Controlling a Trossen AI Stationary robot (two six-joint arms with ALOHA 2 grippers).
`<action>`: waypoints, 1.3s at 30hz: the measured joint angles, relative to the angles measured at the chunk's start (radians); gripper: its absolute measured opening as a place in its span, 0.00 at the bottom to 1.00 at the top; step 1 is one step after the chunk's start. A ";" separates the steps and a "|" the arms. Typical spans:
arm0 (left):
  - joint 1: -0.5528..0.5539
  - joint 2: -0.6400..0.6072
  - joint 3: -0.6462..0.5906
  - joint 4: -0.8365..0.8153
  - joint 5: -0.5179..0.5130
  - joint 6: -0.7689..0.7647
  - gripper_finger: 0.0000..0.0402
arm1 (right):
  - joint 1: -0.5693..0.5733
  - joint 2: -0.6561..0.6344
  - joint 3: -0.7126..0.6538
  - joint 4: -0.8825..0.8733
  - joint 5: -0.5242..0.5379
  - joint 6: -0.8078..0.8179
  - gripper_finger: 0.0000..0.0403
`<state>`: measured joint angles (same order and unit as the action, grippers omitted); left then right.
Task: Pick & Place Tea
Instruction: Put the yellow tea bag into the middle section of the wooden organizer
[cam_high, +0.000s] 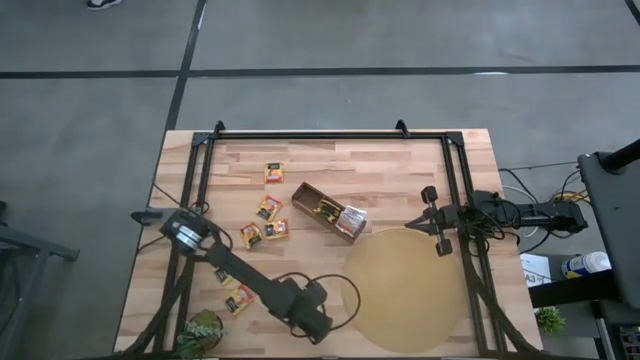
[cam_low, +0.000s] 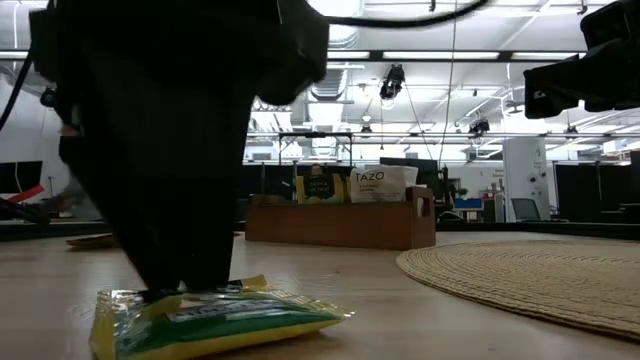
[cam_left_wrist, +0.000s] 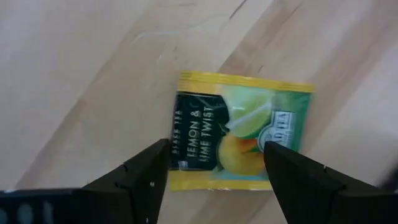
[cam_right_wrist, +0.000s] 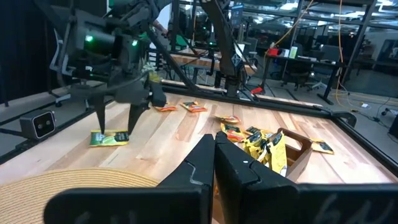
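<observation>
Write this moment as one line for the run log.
left gripper: open, over lemon-lime tea sachet, not gripped | right gripper: shut, idle above round mat | wooden box: holds sachets

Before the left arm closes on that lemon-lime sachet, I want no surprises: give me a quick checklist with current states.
1. Left gripper open: ok.
2. Fingers straddle the lemon-lime sachet: ok in the left wrist view.
3. Sachet flat on the table, none stacked on it: ok.
4. Fingertips down at sachet level: ok in the low view.
5. Right gripper shut, waiting apart by the round mat: ok.
6. Free room in the wooden box: cannot tell.
</observation>
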<state>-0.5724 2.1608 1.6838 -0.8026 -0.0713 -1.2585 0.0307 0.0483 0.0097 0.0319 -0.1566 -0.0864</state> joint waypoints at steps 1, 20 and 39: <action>0.000 0.013 0.017 -0.020 0.001 0.001 0.64 | 0.000 0.000 0.000 0.000 0.000 0.000 0.02; 0.001 0.046 0.053 -0.114 -0.005 0.074 0.64 | 0.000 0.000 0.000 0.000 0.000 0.000 0.02; 0.015 0.026 0.004 -0.134 -0.021 0.239 0.01 | 0.000 0.000 0.000 0.000 0.000 0.000 0.02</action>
<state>-0.5574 2.1865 1.6879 -0.9363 -0.0919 -1.0195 0.0307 0.0479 0.0097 0.0322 -0.1566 -0.0864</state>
